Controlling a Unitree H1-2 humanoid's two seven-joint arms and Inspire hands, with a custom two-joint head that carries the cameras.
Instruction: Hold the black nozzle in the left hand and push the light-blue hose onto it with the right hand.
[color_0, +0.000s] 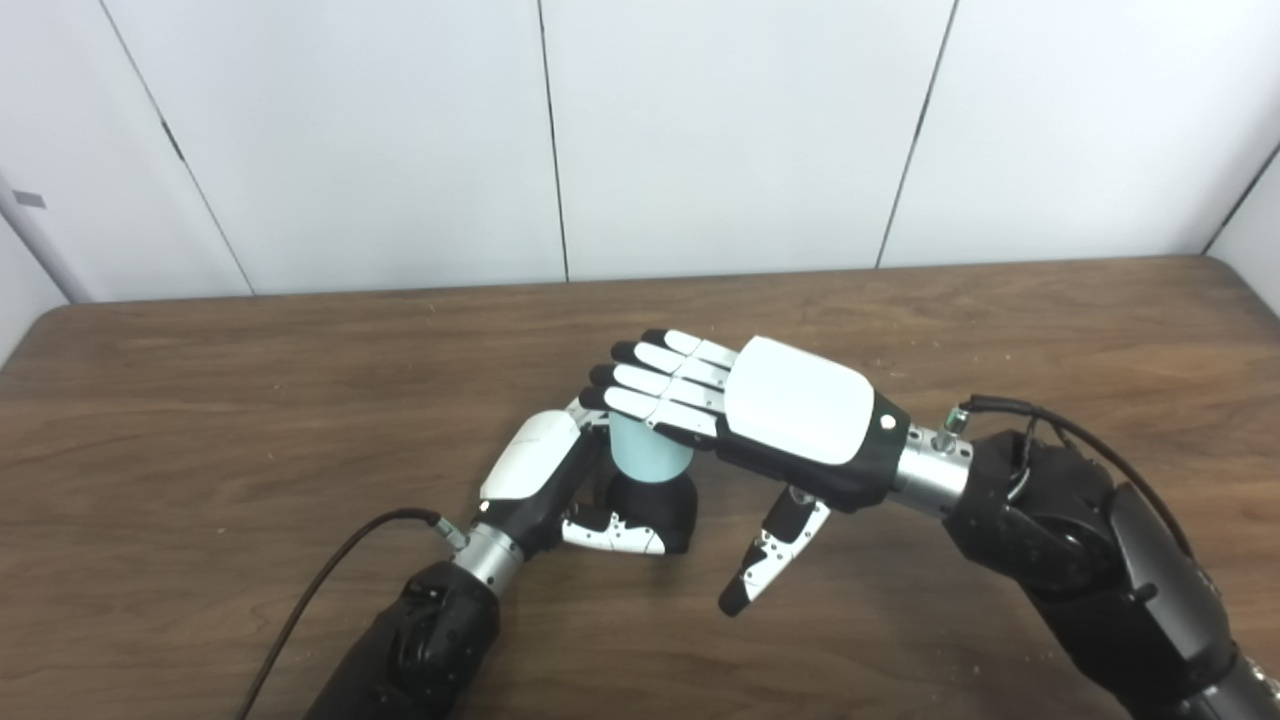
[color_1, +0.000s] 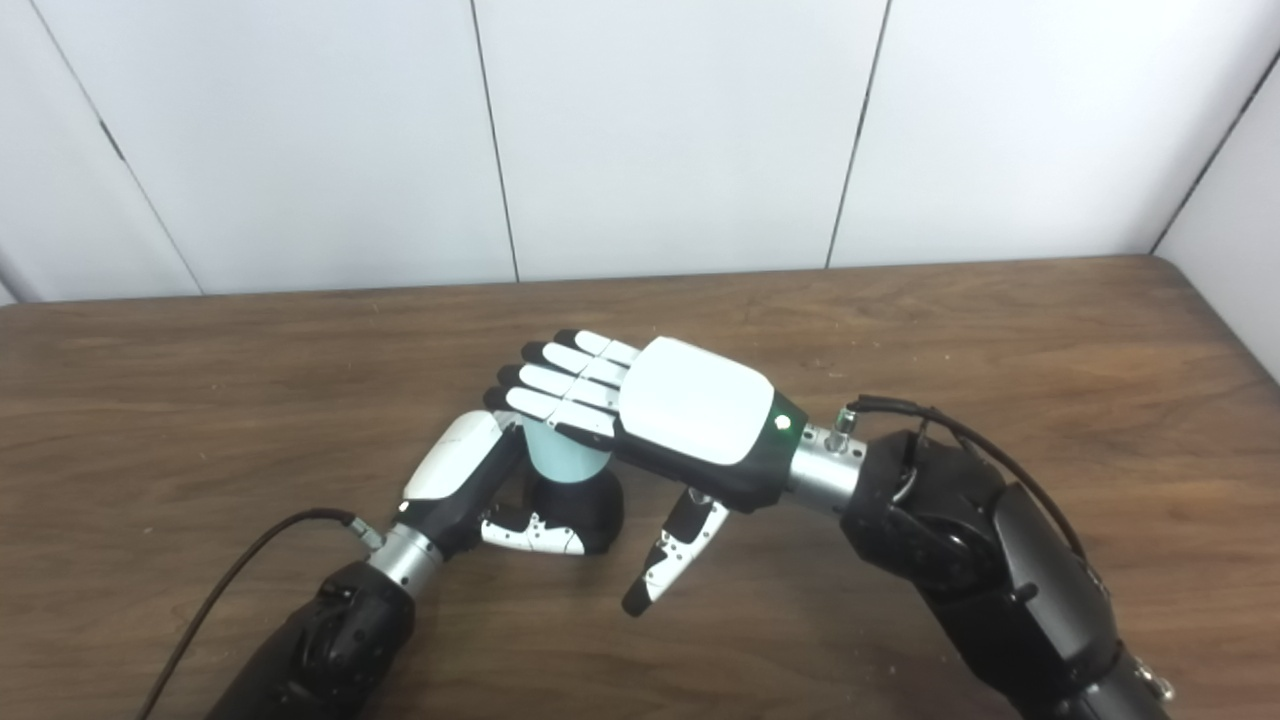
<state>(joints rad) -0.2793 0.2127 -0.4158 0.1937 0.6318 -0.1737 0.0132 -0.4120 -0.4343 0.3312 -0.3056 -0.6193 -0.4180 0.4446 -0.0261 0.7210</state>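
While the brown wooden desk (color_0: 200, 420) fills the lower part of both views, running back to a wall of white panels (color_0: 720, 130), everything in use sits a little nearer its front edge than its back edge, about midway between the left and right edges.

The right arm (color_0: 1090, 560) is the bulkiest thing on the scene, entering from the bottom right corner and reaching leftward over the desk. The right hand (color_0: 790, 415) hangs palm down above the surface (its white back plate faces up), the fingers (color_0: 650, 385) straight and laid side by side, flat over the top of the hose, with the thumb (color_0: 770, 555) pointing down and away toward the front edge. The hand grips nothing; whether the fingers press on the hose top or sit just above it cannot be told.

The left arm (color_0: 420, 640) comes up from the bottom edge, left of centre, a black cable (color_0: 330, 570) trailing from its wrist toward the front edge. The left hand (color_0: 545, 480) lies low on the desk, wrapped around the black nozzle (color_0: 660, 505), its thumb (color_0: 615, 535) curled across the nozzle's near side.

The nozzle stands on the desk, a dark rounded base. The light-blue hose (color_0: 648, 455) is a short upright cylinder sitting on top of the nozzle, between the left hand's back plate and the right hand's fingers, its upper end hidden beneath those fingers.
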